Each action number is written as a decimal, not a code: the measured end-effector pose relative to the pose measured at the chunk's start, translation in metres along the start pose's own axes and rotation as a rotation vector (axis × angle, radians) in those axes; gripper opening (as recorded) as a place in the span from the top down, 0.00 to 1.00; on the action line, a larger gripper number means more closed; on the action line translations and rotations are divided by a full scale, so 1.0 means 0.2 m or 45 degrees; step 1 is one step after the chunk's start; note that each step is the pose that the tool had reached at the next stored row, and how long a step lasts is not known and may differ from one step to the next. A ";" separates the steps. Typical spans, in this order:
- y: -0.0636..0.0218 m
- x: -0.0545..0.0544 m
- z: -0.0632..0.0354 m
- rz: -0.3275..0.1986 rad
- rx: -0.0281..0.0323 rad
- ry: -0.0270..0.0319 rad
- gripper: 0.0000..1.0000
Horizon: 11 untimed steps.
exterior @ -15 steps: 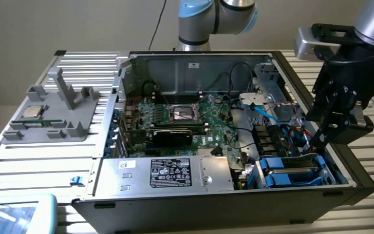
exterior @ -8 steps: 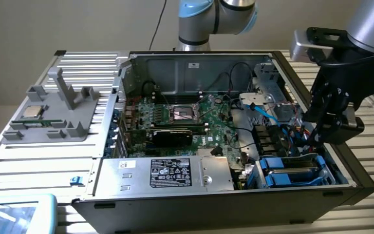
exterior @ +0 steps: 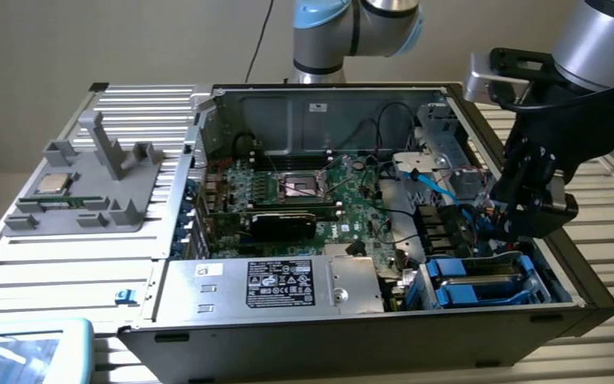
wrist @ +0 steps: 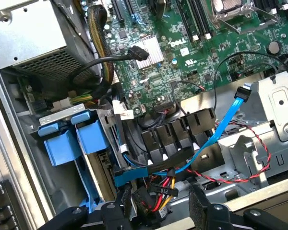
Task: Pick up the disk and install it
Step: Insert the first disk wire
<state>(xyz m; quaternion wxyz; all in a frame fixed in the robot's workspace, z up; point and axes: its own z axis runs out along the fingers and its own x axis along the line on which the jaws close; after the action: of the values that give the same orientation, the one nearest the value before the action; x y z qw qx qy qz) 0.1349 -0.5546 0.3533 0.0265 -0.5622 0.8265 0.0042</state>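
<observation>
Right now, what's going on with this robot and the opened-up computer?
A robot arm is working over an open computer case. Its pincer hangs open and empty above the cables, inside the case on the exterior view's right. The disk, with its blue rails, sits down in the bay near that corner, and the pincer is not touching it. Outside the case, on the exterior view's left, a chip lies on a grey holder.

The disk [exterior: 476, 290] lies sunk in its bay [exterior: 422, 280], label hidden between blue rails [wrist: 62, 146]. The arm [exterior: 606, 32] is cut off by the exterior view's edge. Print on the silver box's label [exterior: 281, 282] is too small to read.
</observation>
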 end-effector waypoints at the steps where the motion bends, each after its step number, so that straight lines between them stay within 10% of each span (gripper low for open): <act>1: 0.001 0.00 0.003 0.009 -0.0003 -0.0022 0.40; 11: 0.020 0.01 0.029 0.089 -0.0002 -0.0104 0.40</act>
<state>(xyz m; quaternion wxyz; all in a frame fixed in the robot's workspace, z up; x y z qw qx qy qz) 0.1309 -0.5543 0.3474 0.0297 -0.5331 0.8455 0.0075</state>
